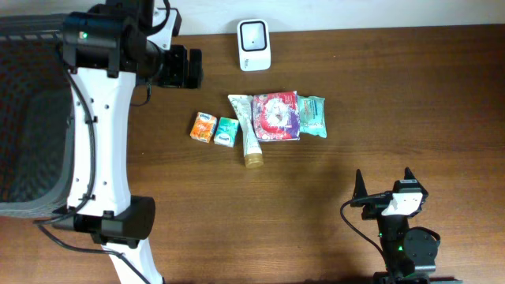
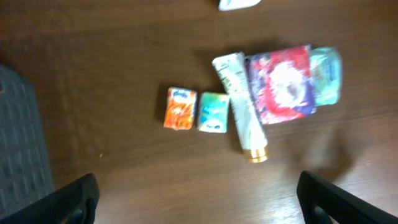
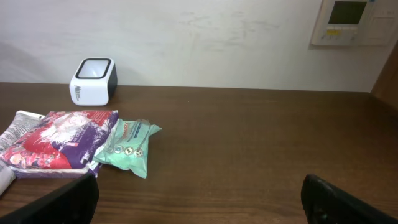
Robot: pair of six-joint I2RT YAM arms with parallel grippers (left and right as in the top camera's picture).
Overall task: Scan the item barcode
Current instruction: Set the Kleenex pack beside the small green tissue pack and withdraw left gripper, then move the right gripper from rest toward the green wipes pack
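Several items lie in a row mid-table: an orange pack [image 1: 203, 127], a small teal pack [image 1: 227, 131], a cream tube [image 1: 248, 130], a red and purple pack [image 1: 275, 116] and a green wipes pack [image 1: 312, 116]. The white barcode scanner [image 1: 254, 45] stands at the table's far edge. My left gripper [image 1: 192, 69] hovers left of the scanner, open and empty. In its wrist view the orange pack [image 2: 180, 108] and the tube [image 2: 241, 106] lie below it. My right gripper [image 1: 384, 184] sits near the front right, open and empty, facing the scanner [image 3: 93, 81] and wipes pack [image 3: 129, 147].
A dark mesh basket [image 1: 24, 118] stands on the table's left side, its wall also showing in the left wrist view as the basket [image 2: 22, 143]. A pale wall with a control panel [image 3: 348, 22] rises behind the table.
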